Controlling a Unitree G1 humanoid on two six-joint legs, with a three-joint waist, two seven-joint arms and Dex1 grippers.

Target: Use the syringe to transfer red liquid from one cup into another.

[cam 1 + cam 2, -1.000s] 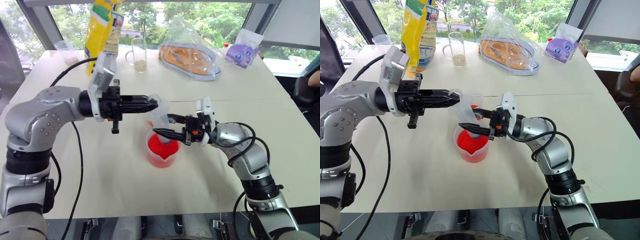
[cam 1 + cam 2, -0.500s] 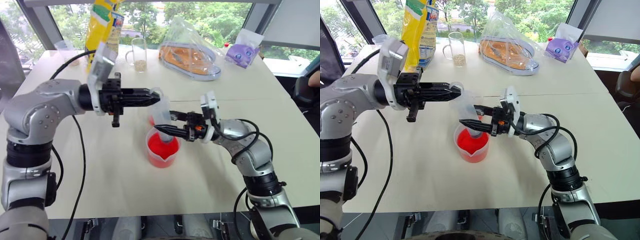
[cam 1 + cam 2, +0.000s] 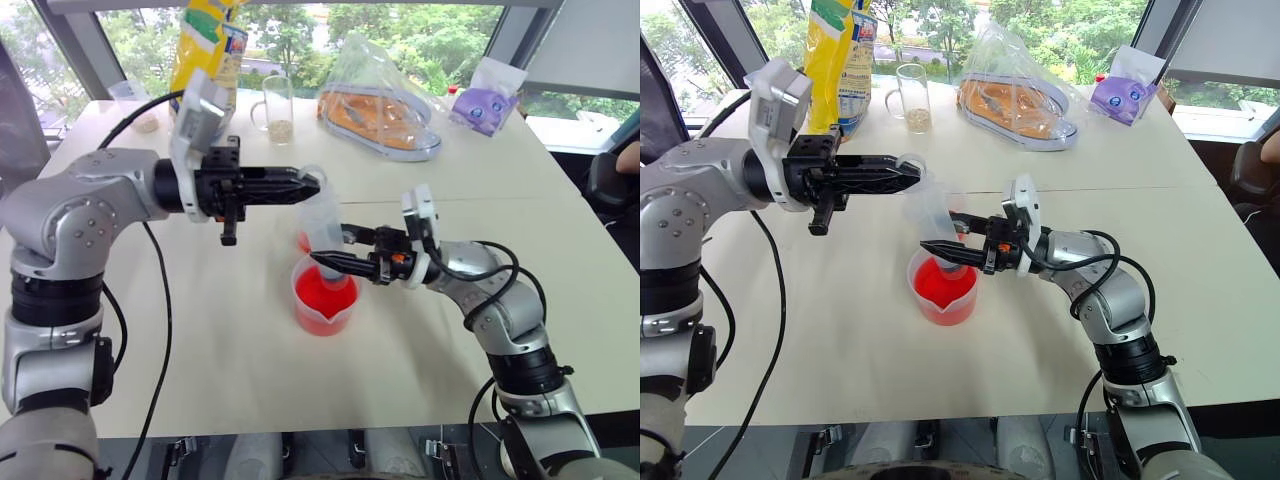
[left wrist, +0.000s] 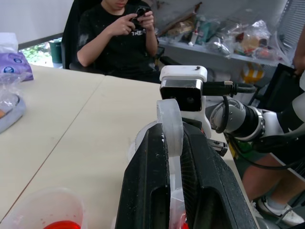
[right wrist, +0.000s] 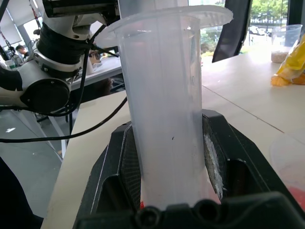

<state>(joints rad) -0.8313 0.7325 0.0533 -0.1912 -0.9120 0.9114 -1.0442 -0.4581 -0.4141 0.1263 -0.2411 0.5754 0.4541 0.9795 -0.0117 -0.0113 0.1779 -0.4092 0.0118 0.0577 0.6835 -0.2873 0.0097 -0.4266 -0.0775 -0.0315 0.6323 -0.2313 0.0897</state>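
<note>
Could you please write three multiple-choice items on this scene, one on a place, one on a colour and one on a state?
1. Where is the syringe?
A. directly above the beaker
B. lying beside the yellow bag
C. standing inside the glass mug

2. What colour is the liquid in the beaker?
A. blue
B. red
C. green

3. How does the right gripper stand?
A. wide open, empty
B. shut on the syringe's barrel
C. resting on the table

Answers: 1 A, it hangs over the beaker between both grippers. 2 B, the beaker shows bright red. 3 B, its fingers clamp the barrel, while the left gripper grips the plunger top.
</note>
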